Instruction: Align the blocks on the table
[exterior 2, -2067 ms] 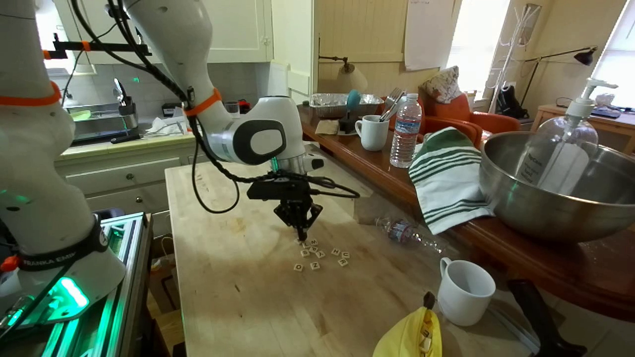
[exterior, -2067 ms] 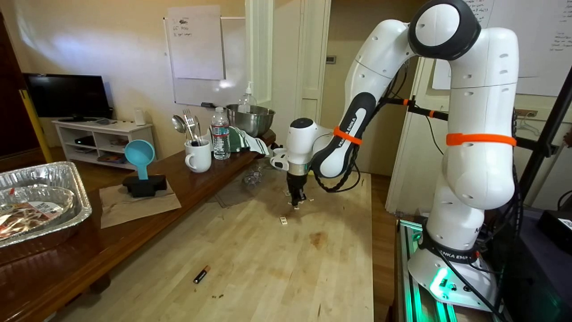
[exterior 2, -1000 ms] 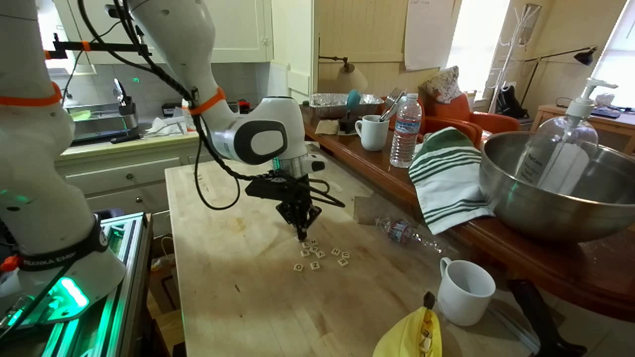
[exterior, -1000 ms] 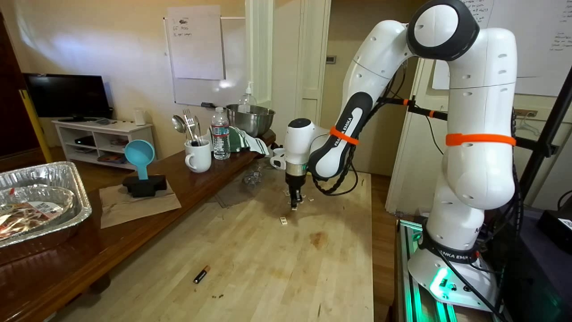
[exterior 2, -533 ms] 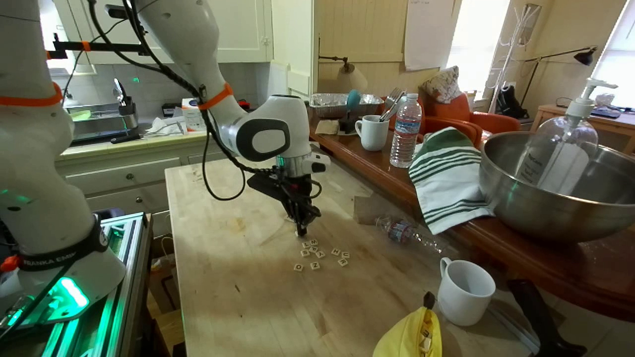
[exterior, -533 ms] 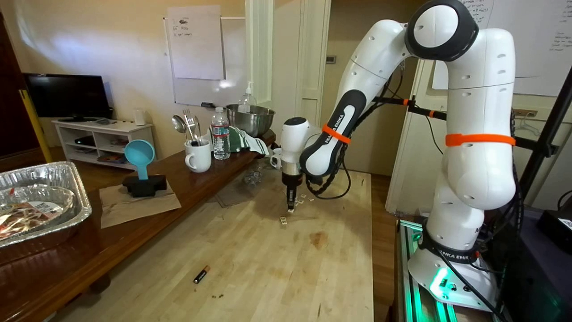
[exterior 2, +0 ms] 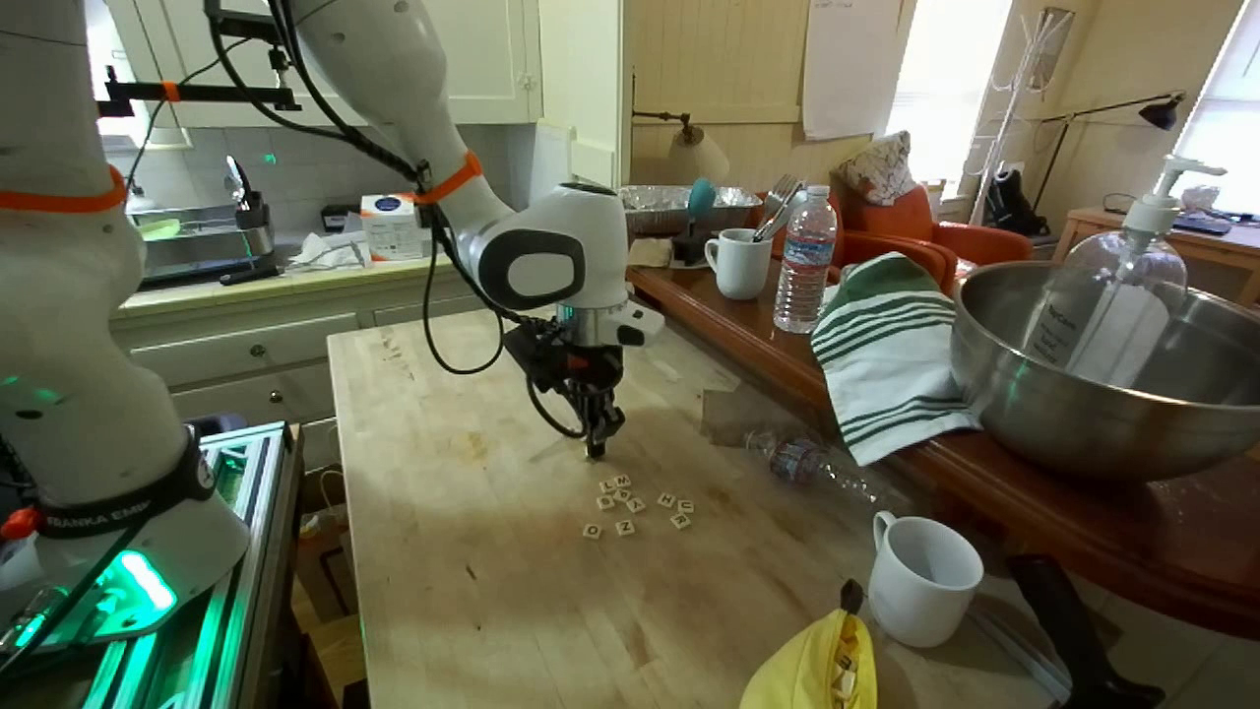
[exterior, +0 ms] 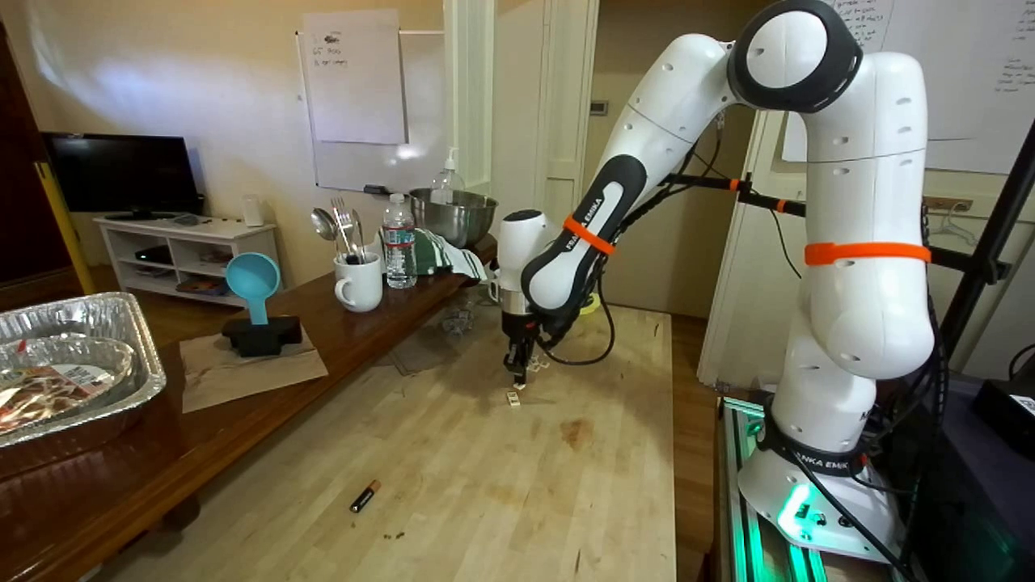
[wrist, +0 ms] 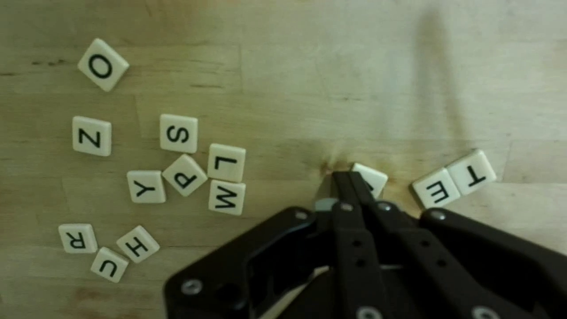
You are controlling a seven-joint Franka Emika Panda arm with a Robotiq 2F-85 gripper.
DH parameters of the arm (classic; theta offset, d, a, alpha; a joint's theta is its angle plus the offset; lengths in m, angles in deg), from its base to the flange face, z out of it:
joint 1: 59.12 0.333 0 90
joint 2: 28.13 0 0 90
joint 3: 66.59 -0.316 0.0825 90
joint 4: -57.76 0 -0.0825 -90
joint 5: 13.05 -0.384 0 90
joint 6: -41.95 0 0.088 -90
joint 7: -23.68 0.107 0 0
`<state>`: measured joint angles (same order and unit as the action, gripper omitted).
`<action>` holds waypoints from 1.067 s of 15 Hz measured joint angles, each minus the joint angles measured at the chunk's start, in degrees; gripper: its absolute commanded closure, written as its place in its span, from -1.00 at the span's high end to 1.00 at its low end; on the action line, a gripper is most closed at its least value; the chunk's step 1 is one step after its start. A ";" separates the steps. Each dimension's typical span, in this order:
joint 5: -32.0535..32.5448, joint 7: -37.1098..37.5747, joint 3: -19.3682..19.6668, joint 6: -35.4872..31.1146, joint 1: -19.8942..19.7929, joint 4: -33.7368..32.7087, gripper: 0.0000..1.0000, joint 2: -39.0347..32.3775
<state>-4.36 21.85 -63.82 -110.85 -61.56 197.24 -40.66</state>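
Lying farthest left of the jaws in the wrist view, the R block (wrist: pixel 78 238), the Z-or-N block (wrist: pixel 92 136) and the O block (wrist: pixel 103 65) rest on the pale worktop (wrist: pixel 292 71), apart from one another. Next come the U block (wrist: pixel 110 265) and the H block (wrist: pixel 138 244), just beside each other, lower in that view. Closer to the jaws sit the Y block (wrist: pixel 146 186), the S block (wrist: pixel 179 133), the P block (wrist: pixel 184 175), the L block (wrist: pixel 227 162) and the M-or-W block (wrist: pixel 227 197), bunched together. The black jaws are pressed together, tips down near the worktop; a half-hidden block (wrist: pixel 375 177) shows at their right, its letter mostly covered, and I cannot tell whether they touch it. Farther right of the jaws, the E block (wrist: pixel 436 188) and the T block (wrist: pixel 471 172) lie edge to edge at a slant.
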 measured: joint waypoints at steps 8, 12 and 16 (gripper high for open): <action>-2.59 10.88 0.10 0.00 0.54 -1.12 -1.00 -0.75; -4.57 13.01 0.10 0.00 0.56 -1.26 -1.00 -0.86; -6.23 13.69 0.07 0.00 0.64 -1.30 -1.00 -0.89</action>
<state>-10.59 35.54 -63.75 -110.85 -60.91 195.94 -41.55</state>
